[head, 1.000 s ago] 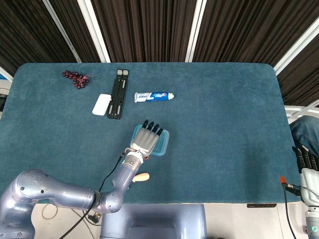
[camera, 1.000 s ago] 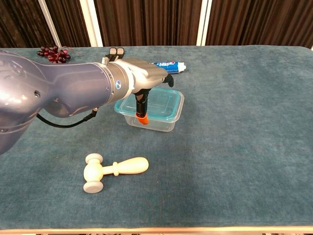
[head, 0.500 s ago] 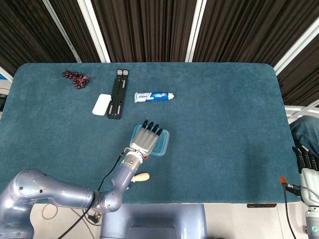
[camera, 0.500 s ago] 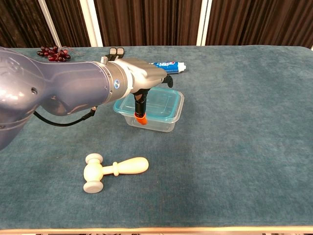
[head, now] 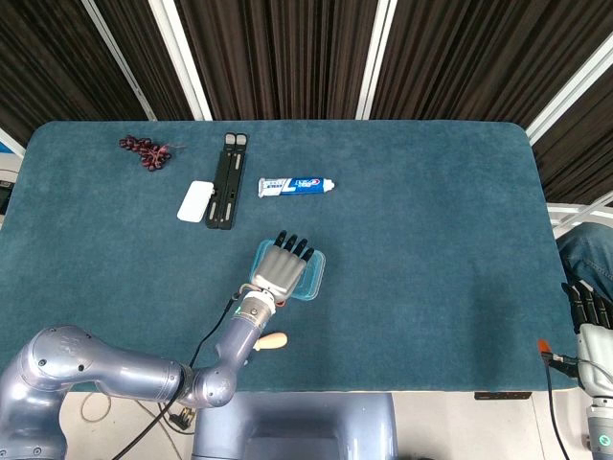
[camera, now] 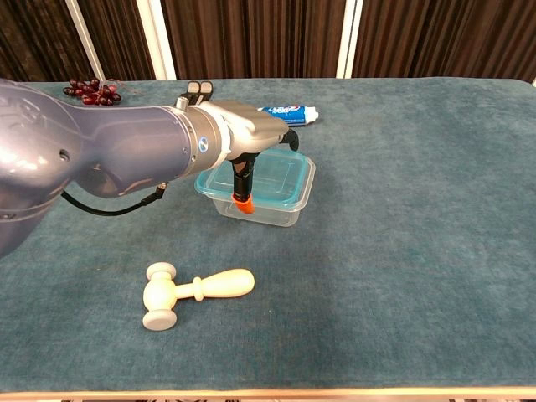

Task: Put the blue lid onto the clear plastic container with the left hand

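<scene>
The blue lid (camera: 280, 177) lies on top of the clear plastic container (camera: 276, 209) at the table's middle. My left hand (head: 281, 268) is spread flat over the lid's left part, fingers straight and pointing away from me. In the chest view the left hand (camera: 247, 134) covers the lid's far-left corner, and its orange-tipped thumb hangs down in front of the container wall. I cannot tell whether the palm touches the lid. The lid's right edge (head: 313, 272) shows beside the fingers. My right hand (head: 594, 321) hangs off the table's right front corner, fingers straight, holding nothing.
A wooden mallet (camera: 194, 291) lies near the front edge, below the container. Toothpaste (head: 296, 185), a black folding stand (head: 227, 179) and a white block (head: 195, 201) lie behind the container. Dark grapes (head: 144, 149) sit at the far left.
</scene>
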You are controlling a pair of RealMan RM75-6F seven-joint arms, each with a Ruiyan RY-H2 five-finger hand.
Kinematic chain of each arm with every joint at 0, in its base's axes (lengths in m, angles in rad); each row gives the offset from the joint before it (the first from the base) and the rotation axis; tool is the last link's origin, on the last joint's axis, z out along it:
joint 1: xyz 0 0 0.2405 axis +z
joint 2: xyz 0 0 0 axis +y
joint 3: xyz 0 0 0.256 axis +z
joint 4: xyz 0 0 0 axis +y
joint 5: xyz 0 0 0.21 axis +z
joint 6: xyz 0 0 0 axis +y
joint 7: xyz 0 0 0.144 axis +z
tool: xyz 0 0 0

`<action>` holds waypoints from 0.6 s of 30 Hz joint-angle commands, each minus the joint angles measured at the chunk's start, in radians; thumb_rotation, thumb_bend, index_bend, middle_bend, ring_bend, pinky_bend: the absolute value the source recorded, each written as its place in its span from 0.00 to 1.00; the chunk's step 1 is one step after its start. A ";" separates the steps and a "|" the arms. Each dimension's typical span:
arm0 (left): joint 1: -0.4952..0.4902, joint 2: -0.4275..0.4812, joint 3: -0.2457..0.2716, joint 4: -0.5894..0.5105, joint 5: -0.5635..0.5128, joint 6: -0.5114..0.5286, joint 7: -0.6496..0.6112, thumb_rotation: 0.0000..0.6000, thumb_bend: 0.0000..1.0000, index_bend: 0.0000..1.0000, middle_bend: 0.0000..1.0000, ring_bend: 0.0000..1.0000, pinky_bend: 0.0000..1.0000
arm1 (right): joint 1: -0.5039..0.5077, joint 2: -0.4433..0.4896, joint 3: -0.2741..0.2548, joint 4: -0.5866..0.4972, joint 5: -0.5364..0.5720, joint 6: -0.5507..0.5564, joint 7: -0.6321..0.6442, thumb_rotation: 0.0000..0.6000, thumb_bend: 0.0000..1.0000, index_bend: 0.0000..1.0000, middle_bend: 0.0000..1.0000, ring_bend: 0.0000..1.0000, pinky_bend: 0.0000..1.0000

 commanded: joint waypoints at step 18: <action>0.002 0.009 0.012 -0.041 0.041 0.014 -0.009 1.00 0.17 0.10 0.03 0.00 0.00 | 0.000 0.001 0.000 -0.001 0.001 0.000 -0.001 1.00 0.35 0.00 0.00 0.00 0.00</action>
